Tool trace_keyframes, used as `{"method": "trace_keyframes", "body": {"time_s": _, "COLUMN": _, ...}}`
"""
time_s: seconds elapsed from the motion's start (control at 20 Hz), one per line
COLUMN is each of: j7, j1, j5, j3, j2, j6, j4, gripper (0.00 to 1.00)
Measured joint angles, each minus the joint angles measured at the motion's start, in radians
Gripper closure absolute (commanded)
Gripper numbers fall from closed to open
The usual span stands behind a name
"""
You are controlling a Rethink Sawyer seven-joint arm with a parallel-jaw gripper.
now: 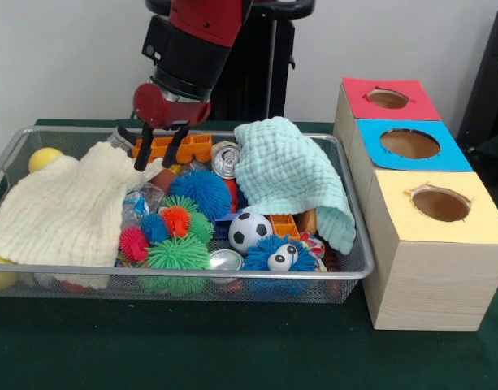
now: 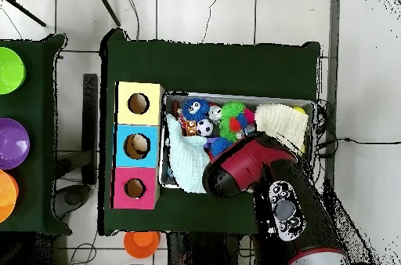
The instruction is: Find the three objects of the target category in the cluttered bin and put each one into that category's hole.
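Two black fingers of the claw (image 1: 162,145) hung spread apart over the orange toy crate (image 1: 174,148) at the wire bin's (image 1: 346,272) back, gripping nothing.

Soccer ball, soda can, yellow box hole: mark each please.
Soccer ball (image 1: 249,231), front view, its white front face.
Soda can (image 1: 226,160), front view, its silver top.
Yellow box hole (image 1: 440,205), front view, the dark opening.

A wire mesh bin (image 1: 346,272) heaped with spiky balls (image 1: 177,258), a soccer ball (image 1: 249,231), cans (image 1: 226,159) and two cloths sits at nine o'clock of three wooden boxes (image 1: 431,268) with red, blue and yellow holed tops.
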Motion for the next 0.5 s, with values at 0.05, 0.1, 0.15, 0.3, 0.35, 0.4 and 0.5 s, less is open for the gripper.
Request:
{"method": "trace_keyframes", "body": {"time_s": 0.05, "j7": 0.0, "j1": 0.005, "j5": -0.003, "j3": -0.009, "j2": 0.004, "j6": -0.003, "j4": -0.006, "gripper": 0.0}}
{"method": "trace_keyframes", "body": {"time_s": 0.1, "j7": 0.0, "j1": 0.009, "j5": -0.006, "j3": -0.016, "j2": 0.006, "j6": -0.008, "j4": -0.011, "gripper": 0.0}}
{"method": "trace_keyframes", "body": {"time_s": 0.15, "j7": 0.0, "j1": 0.011, "j5": -0.008, "j3": -0.02, "j2": 0.008, "j6": -0.012, "j4": -0.013, "gripper": 0.0}}
{"method": "trace_keyframes", "body": {"time_s": 0.3, "j7": 0.0, "j1": 0.019, "j5": -0.012, "j3": -0.034, "j2": 0.012, "j6": -0.032, "j4": -0.022, "gripper": 0.0}}
{"method": "trace_keyframes", "body": {"time_s": 0.35, "j7": 0.0, "j1": 0.022, "j5": -0.013, "j3": -0.038, "j2": 0.013, "j6": -0.041, "j4": -0.025, "gripper": 0.0}}
{"method": "trace_keyframes", "body": {"time_s": 0.4, "j7": 0.0, "j1": 0.027, "j5": -0.013, "j3": -0.047, "j2": 0.015, "j6": -0.065, "j4": -0.028, "gripper": 0.0}}
{"method": "trace_keyframes", "body": {"time_s": 0.5, "j7": 0.0, "j1": 0.031, "j5": -0.013, "j3": -0.054, "j2": 0.016, "j6": -0.085, "j4": -0.03, "gripper": 0.0}}
